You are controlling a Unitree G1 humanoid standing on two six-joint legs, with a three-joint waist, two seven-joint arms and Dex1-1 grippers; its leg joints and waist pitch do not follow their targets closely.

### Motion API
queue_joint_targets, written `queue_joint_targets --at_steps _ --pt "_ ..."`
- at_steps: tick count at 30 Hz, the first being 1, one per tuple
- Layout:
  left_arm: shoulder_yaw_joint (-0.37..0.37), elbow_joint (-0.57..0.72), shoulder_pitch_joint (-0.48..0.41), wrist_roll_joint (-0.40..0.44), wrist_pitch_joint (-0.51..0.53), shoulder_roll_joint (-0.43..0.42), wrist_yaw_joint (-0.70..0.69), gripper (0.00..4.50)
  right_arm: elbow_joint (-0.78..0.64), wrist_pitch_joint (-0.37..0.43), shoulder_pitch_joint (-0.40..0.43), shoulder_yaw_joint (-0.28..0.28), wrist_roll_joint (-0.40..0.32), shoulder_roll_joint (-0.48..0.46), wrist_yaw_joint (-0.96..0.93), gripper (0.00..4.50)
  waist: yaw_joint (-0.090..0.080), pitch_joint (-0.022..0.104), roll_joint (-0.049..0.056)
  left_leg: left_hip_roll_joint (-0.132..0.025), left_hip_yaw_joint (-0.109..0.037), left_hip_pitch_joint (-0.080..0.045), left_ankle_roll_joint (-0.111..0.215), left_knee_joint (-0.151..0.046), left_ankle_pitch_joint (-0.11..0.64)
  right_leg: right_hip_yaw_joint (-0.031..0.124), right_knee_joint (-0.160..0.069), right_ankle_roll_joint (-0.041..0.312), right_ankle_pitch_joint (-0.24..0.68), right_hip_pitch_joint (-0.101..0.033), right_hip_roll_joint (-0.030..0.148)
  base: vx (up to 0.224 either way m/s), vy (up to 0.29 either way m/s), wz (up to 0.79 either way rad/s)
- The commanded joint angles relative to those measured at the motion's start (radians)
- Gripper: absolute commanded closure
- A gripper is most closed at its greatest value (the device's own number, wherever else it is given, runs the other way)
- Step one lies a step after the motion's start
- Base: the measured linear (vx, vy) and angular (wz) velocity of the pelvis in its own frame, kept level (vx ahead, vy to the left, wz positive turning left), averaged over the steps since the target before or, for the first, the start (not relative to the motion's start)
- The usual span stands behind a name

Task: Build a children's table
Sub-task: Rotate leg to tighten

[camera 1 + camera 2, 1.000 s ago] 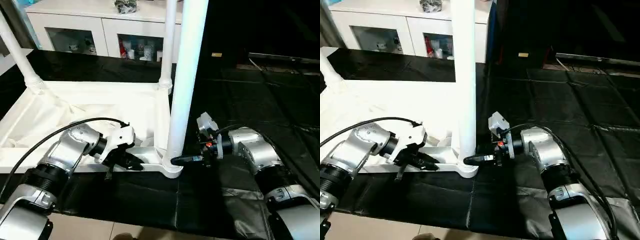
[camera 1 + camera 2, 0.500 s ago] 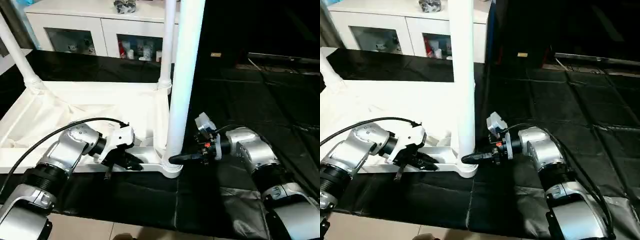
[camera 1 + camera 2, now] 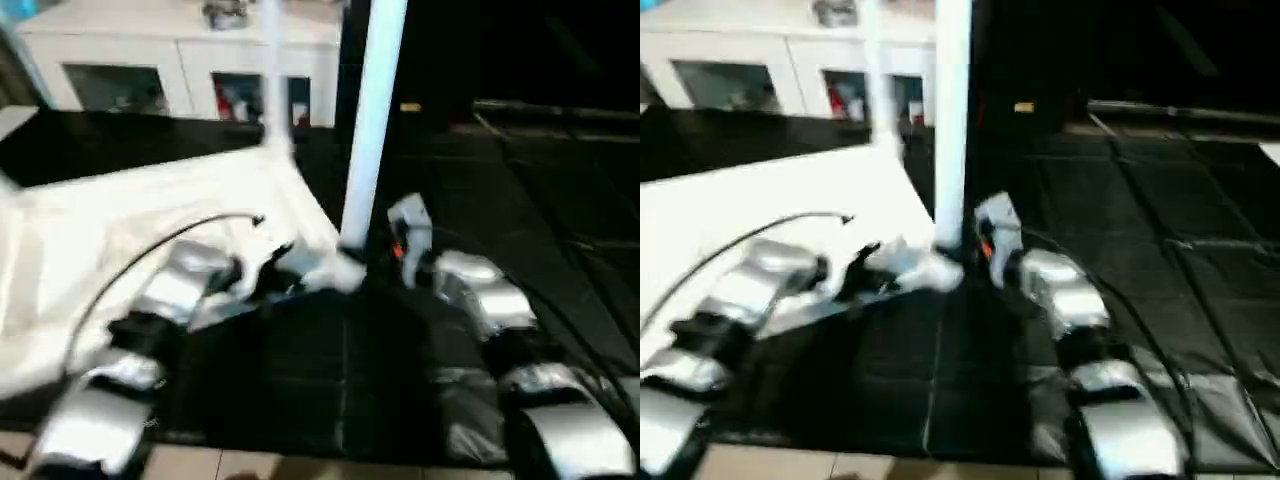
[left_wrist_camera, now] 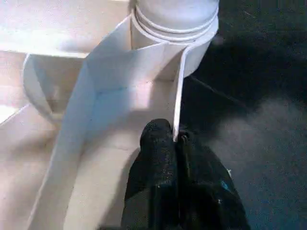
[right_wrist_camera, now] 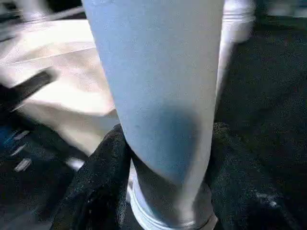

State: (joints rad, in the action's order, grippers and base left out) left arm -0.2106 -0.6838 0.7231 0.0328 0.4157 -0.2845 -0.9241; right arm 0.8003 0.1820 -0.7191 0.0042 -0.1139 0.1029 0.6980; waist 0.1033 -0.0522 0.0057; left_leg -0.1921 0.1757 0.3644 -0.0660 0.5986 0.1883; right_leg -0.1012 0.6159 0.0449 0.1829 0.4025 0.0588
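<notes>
The right gripper (image 5: 163, 191) is clamping a table leg (image 5: 158, 81) near its socket; the left gripper (image 4: 175, 139) is pinching the upturned table top's rim (image 4: 178, 91). Motion blur is smearing the head views mid-frame.

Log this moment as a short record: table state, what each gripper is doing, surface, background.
table: tabletop lies underside up, with a leg standing in its near corner socket
left gripper: shut on the tabletop's thin rim wall beside that socket
right gripper: fingers on either side of the leg, low on it, just above the socket
surface: black mat
background: white cabinet with glass doors
</notes>
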Motion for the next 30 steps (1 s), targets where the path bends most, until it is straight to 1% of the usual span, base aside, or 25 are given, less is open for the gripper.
queue_joint_targets --at_steps 1,3,4,5,6,7,8,9,10,11,12,13,14,15,16,17,18,19,20,21,22,23,24,26,30 --pt "0.059 -0.018 0.077 -0.038 -0.002 0.094 0.191 4.50 0.071 0.019 -0.022 0.061 0.030 -0.126 -0.106 2.51 0.000 0.072 0.009 -0.044 -0.019 -0.010 0.017 -0.066 0.125 0.064 -0.076 0.194 0.182 -0.059 0.102 0.000 0.000 0.00" --pt "0.063 -0.024 0.083 -0.038 -0.002 0.107 0.210 4.50 0.079 0.015 -0.030 0.059 0.033 -0.138 -0.126 2.51 -0.001 0.072 0.008 -0.043 -0.018 -0.013 0.016 -0.066 0.136 0.064 -0.078 0.192 0.188 -0.058 0.101 0.000 0.000 0.00" --pt "0.064 -0.022 0.088 -0.028 -0.002 0.122 0.219 4.50 0.077 -0.001 -0.037 0.058 0.042 -0.154 -0.129 2.51 -0.001 0.071 0.005 -0.043 -0.018 -0.010 0.019 -0.066 0.139 0.064 -0.078 0.189 0.185 -0.061 0.102 0.000 0.000 0.00" --pt "0.064 -0.021 0.088 -0.027 -0.002 0.123 0.220 4.50 0.077 -0.003 -0.038 0.058 0.042 -0.156 -0.128 2.51 0.001 0.073 0.006 -0.044 -0.019 -0.009 0.025 -0.066 0.127 0.065 -0.075 0.189 0.165 -0.063 0.102 0.000 0.000 0.00" --pt "0.060 -0.015 0.086 -0.023 -0.003 0.122 0.211 4.50 0.071 -0.009 -0.038 0.054 0.038 -0.161 -0.116 1.99 0.001 0.074 0.006 -0.044 -0.019 -0.008 0.030 -0.065 0.121 0.065 -0.074 0.191 0.150 -0.063 0.102 0.000 0.000 0.00" --pt "0.056 -0.011 0.084 -0.020 -0.005 0.119 0.203 4.50 0.066 -0.009 -0.037 0.053 0.036 -0.162 -0.105 1.86 0.002 0.075 0.007 -0.045 -0.019 -0.008 0.039 -0.065 0.111 0.065 -0.071 0.195 0.124 -0.064 0.103 0.000 0.000 0.00" --pt "0.056 -0.011 0.084 -0.020 -0.005 0.119 0.203 4.50 0.066 -0.009 -0.037 0.053 0.036 -0.162 -0.105 1.86 0.002 0.074 0.006 -0.044 -0.018 -0.008 0.045 -0.065 0.107 0.065 -0.070 0.199 0.111 -0.064 0.102 0.000 0.000 0.00" --pt "0.052 -0.006 0.080 -0.017 -0.006 0.114 0.193 4.50 0.059 -0.009 -0.035 0.055 0.030 -0.162 -0.092 1.82 0.002 0.075 0.007 -0.044 -0.018 -0.007 0.048 -0.064 0.106 0.065 -0.069 0.201 0.106 -0.064 0.103 0.000 0.000 0.00" --pt "0.044 0.000 0.071 -0.012 -0.018 0.100 0.169 4.50 0.048 -0.016 -0.026 0.062 0.029 -0.159 -0.072 1.56 0.003 0.074 0.011 -0.044 -0.019 -0.007 0.050 -0.065 0.108 0.065 -0.070 0.203 0.108 -0.065 0.103 0.000 0.000 0.00" --pt "0.040 0.005 0.065 -0.010 -0.024 0.091 0.155 4.50 0.044 -0.024 -0.021 0.068 0.032 -0.154 -0.062 1.46 0.002 0.073 0.008 -0.044 -0.018 -0.007 0.050 -0.065 0.113 0.065 -0.072 0.200 0.115 -0.065 0.104 0.000 0.000 0.00" --pt "0.037 0.008 0.062 -0.010 -0.026 0.086 0.147 4.50 0.040 -0.028 -0.017 0.073 0.034 -0.150 -0.051 1.46 0.002 0.073 0.008 -0.045 -0.019 -0.007 0.050 -0.066 0.115 0.065 -0.072 0.201 0.117 -0.065 0.104 0.000 0.000 0.00" --pt "0.023 0.021 0.048 -0.007 -0.043 0.058 0.099 4.50 0.029 -0.043 -0.002 0.091 0.038 -0.124 -0.003 1.40 0.002 0.072 0.008 -0.045 -0.018 -0.007 0.050 -0.066 0.121 0.064 -0.073 0.201 0.123 -0.065 0.104 0.000 0.000 0.00" --pt "0.023 0.021 0.048 -0.007 -0.043 0.058 0.099 4.50 0.029 -0.043 -0.002 0.091 0.038 -0.124 -0.003 1.22 0.004 0.073 0.008 -0.046 -0.020 -0.006 0.051 -0.067 0.120 0.064 -0.071 0.200 0.123 -0.067 0.105 0.000 0.000 0.00" --pt "0.018 0.026 0.042 -0.010 -0.042 0.046 0.074 4.50 0.027 -0.053 0.004 0.099 0.041 -0.108 0.019 1.10 0.000 0.073 0.009 -0.047 -0.020 -0.004 0.052 -0.067 0.120 0.065 -0.070 0.201 0.116 -0.066 0.105 0.000 0.000 0.00" --pt "0.012 0.031 0.036 -0.012 -0.052 0.034 0.048 4.50 0.027 -0.065 0.007 0.101 0.046 -0.094 0.037 1.10 -0.001 0.073 0.010 -0.047 -0.020 -0.005 0.053 -0.067 0.118 0.064 -0.069 0.206 0.106 -0.067 0.105 0.000 0.000 0.00" --pt "0.009 0.035 0.031 -0.013 -0.058 0.025 0.029 4.50 0.028 -0.072 0.009 0.101 0.048 -0.084 0.050 0.95 -0.004 0.072 0.010 -0.046 -0.018 -0.006 0.054 -0.066 0.121 0.065 -0.070 0.212 0.102 -0.065 0.103 0.000 0.000 0.00" --pt "0.003 0.042 0.022 -0.017 -0.064 0.009 -0.006 4.50 0.028 -0.089 0.012 0.097 0.049 -0.065 0.076 0.95 -0.003 0.072 0.014 -0.047 -0.020 -0.006 0.053 -0.066 0.125 0.065 -0.069 0.213 0.105 -0.065 0.104 0.000 0.000 0.00" --pt "-0.004 0.043 0.015 -0.017 -0.085 -0.007 -0.039 4.50 0.021 -0.094 0.014 0.090 0.037 -0.047 0.113 0.95 -0.003 0.072 0.013 -0.047 -0.019 -0.005 0.055 -0.066 0.133 0.064 -0.070 0.215 0.109 -0.067 0.105 0.000 0.000 0.00" --pt "-0.011 0.044 0.009 -0.017 -0.098 -0.024 -0.070 4.50 0.012 -0.096 0.017 0.086 0.028 -0.029 0.148 0.86 -0.002 0.072 0.016 -0.048 -0.019 -0.005 0.058 -0.065 0.135 0.064 -0.070 0.217 0.109 -0.067 0.104 0.000 0.000 0.00" --pt "-0.022 0.040 0.003 -0.012 -0.122 -0.045 -0.105 4.50 -0.001 -0.103 0.022 0.084 0.014 -0.003 0.207 0.63 -0.001 0.072 0.013 -0.049 -0.018 -0.007 0.061 -0.066 0.139 0.063 -0.071 0.216 0.108 -0.066 0.101 0.000 0.000 0.00" --pt "-0.030 0.037 0.000 -0.008 -0.139 -0.059 -0.128 4.50 -0.010 -0.108 0.025 0.083 0.005 0.015 0.246 0.56 0.000 0.071 0.014 -0.050 -0.018 -0.008 0.063 -0.066 0.141 0.063 -0.071 0.217 0.109 -0.066 0.101 0.000 0.000 0.00" --pt "-0.032 0.037 -0.001 -0.008 -0.143 -0.063 -0.136 4.50 -0.011 -0.108 0.026 0.083 0.003 0.020 0.257 0.56 0.003 0.071 0.015 -0.051 -0.017 -0.007 0.064 -0.065 0.145 0.063 -0.069 0.219 0.109 -0.066 0.100 0.000 0.000 0.00" --pt "-0.043 0.040 -0.006 -0.009 -0.170 -0.086 -0.182 4.50 -0.017 -0.117 0.028 0.093 0.004 0.056 0.328 0.47 0.006 0.071 0.015 -0.052 -0.017 -0.007 0.063 -0.065 0.148 0.063 -0.069 0.220 0.117 -0.065 0.101 0.000 0.000 0.00" --pt "-0.047 0.045 -0.010 -0.015 -0.192 -0.100 -0.214 4.50 -0.017 -0.125 0.027 0.101 0.009 0.079 0.374 0.23 0.012 0.070 0.015 -0.052 -0.017 -0.008 0.062 -0.065 0.151 0.063 -0.071 0.219 0.132 -0.064 0.104 0.000 0.000 0.00" --pt "-0.057 0.087 -0.027 -0.049 -0.195 -0.138 -0.330 4.50 -0.021 -0.128 0.020 0.120 0.001 0.128 0.498 0.06 0.020 0.072 0.014 -0.056 -0.016 -0.008 0.063 -0.064 0.140 0.064 -0.066 0.229 0.117 -0.061 0.104 0.000 0.000 0.00"
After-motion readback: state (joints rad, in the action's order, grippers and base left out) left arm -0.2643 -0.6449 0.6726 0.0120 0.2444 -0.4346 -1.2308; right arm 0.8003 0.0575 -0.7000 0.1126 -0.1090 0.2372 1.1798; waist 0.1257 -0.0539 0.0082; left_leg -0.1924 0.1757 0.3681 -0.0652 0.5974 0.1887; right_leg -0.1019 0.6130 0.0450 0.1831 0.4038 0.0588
